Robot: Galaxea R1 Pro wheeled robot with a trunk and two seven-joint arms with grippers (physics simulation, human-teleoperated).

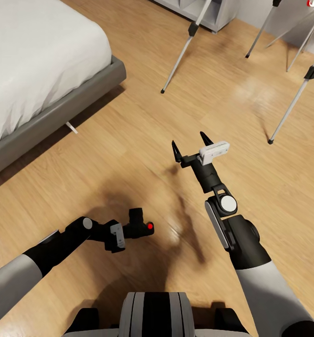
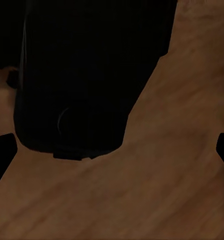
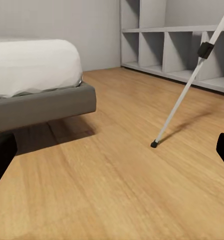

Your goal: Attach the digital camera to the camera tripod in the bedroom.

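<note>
left pincer [image 1: 134, 229] clamped on digital camera [image 1: 139, 223], right pincer [image 1: 190, 146] spread apart, camera tripod [image 1: 187, 42] beyond, no readable writing

- The left arm reaches in from the lower left of the head view, its elbow bent and its forearm pointing toward the middle.
- The left pincer [image 1: 137, 228] is closed around the digital camera [image 1: 139, 224], held low in front of the trunk.
- The right arm rises from the lower right and stretches forward, its wrist straight.
- The right pincer [image 1: 191, 146] points ahead with its two black fingers [image 1: 176, 152] spread apart and nothing between them.
</note>
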